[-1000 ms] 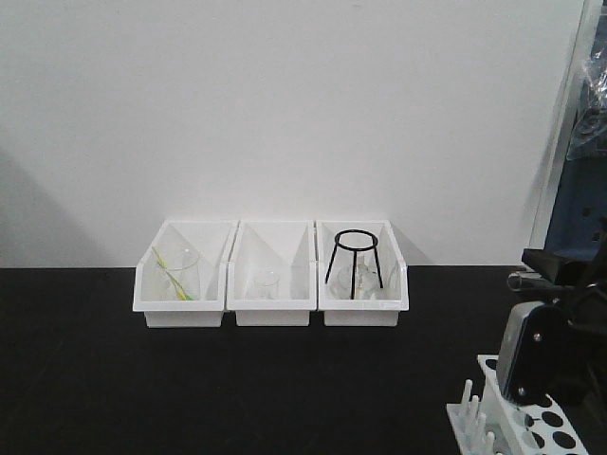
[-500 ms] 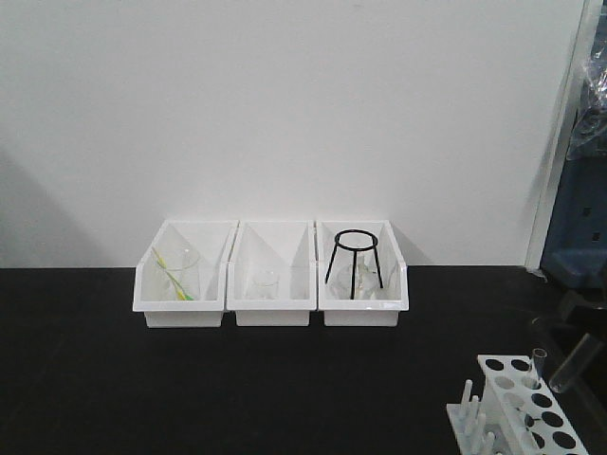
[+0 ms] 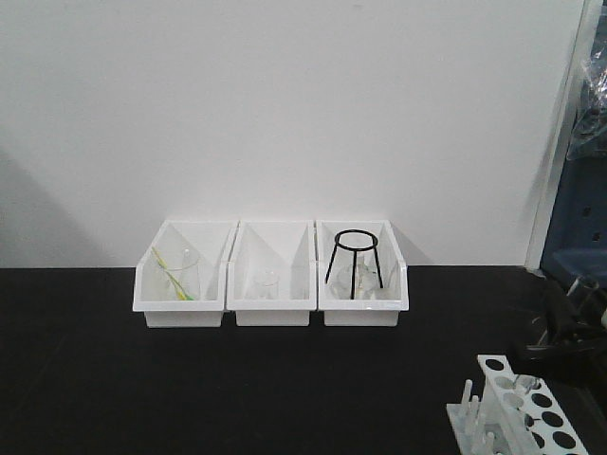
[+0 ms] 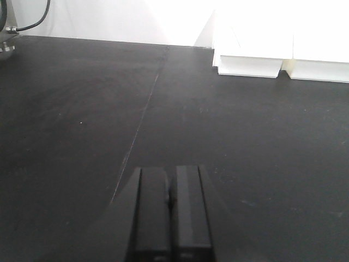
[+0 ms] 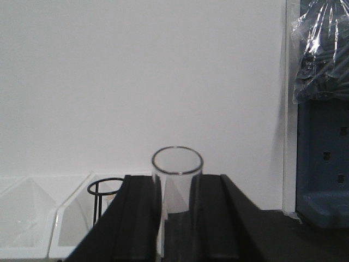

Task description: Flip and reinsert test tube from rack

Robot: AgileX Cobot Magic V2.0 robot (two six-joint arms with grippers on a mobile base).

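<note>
White wall rises behind a black worktop. Three white bins sit in a row against the wall. The rack stands at the near right. Close by, the right claw is clamped on the test tube, its round rim facing up. The left claw is pressed together, holding nothing.

A plain white wall backs the black tabletop, with perhaps a blue cabinet at right.
</note>
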